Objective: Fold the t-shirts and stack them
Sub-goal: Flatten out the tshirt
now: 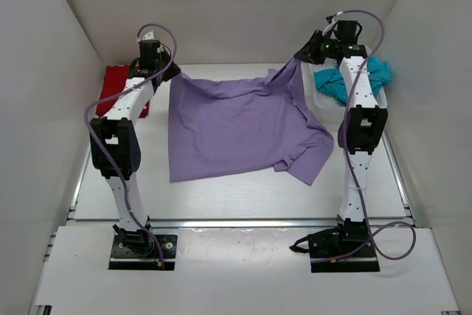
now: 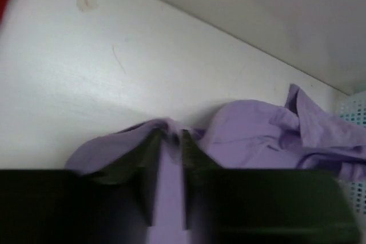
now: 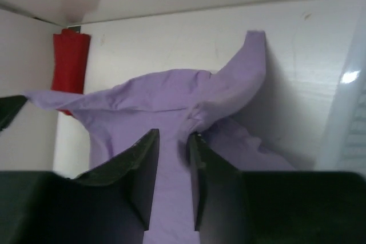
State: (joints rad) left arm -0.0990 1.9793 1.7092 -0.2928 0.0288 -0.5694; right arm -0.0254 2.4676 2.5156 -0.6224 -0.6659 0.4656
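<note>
1. The lavender purple short-sleeved cloth t-shirt (image 1: 236,127) lies spread across the white table (image 1: 243,197).
2. My left gripper (image 2: 173,135) and right gripper (image 3: 173,135) each pinch a far corner, jaws narrow on cloth.
3. I judge this still the spreading out; next, both corners need laying down at the far side and the bunched right side straightening.

The lavender t-shirt (image 1: 236,127) is coloured a plain pale purple, with no print. The red t-shirt (image 1: 118,86) is dyed a solid red, and the teal t-shirt (image 1: 352,79) a plain blue-green. The basket (image 1: 323,101) is made of white mesh. The counter (image 1: 243,197) is finished in white. The arms (image 1: 133,101) are coloured white and black, with purple cables (image 1: 382,33). The left pincer (image 2: 170,138) and right pincer (image 3: 173,138) are finished in black.
</note>
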